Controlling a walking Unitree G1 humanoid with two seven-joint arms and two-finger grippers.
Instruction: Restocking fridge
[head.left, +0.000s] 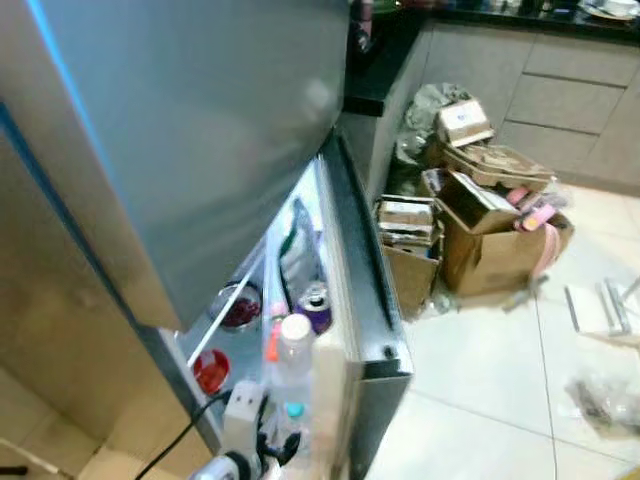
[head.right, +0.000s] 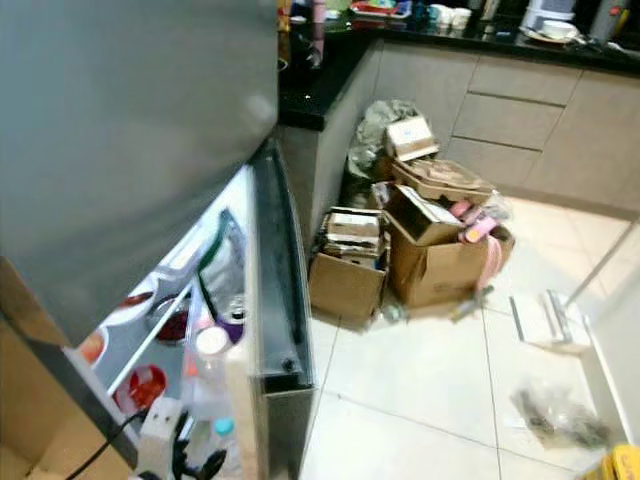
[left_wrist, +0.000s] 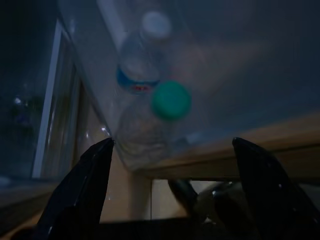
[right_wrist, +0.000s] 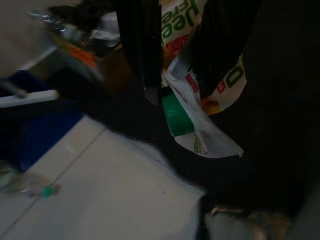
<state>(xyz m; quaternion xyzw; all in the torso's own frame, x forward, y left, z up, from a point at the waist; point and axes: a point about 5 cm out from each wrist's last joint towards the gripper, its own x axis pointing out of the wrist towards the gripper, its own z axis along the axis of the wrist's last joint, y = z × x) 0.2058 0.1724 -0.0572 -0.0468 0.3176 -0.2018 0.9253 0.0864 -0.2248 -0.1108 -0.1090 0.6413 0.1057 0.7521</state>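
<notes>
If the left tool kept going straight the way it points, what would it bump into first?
Probably the green-capped bottle lying between the open left tool's fingers, with a water bottle behind; depth is unclear.

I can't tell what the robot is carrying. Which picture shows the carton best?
The right wrist view: the right gripper pinches the juice carton, showing its green cap and lettering up close. The other views don't help with it.

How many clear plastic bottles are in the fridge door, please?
2. A clear plastic bottle with a white cap stands in the open grey fridge door, a green-capped clear plastic bottle beside it. Others may be hidden.
</notes>
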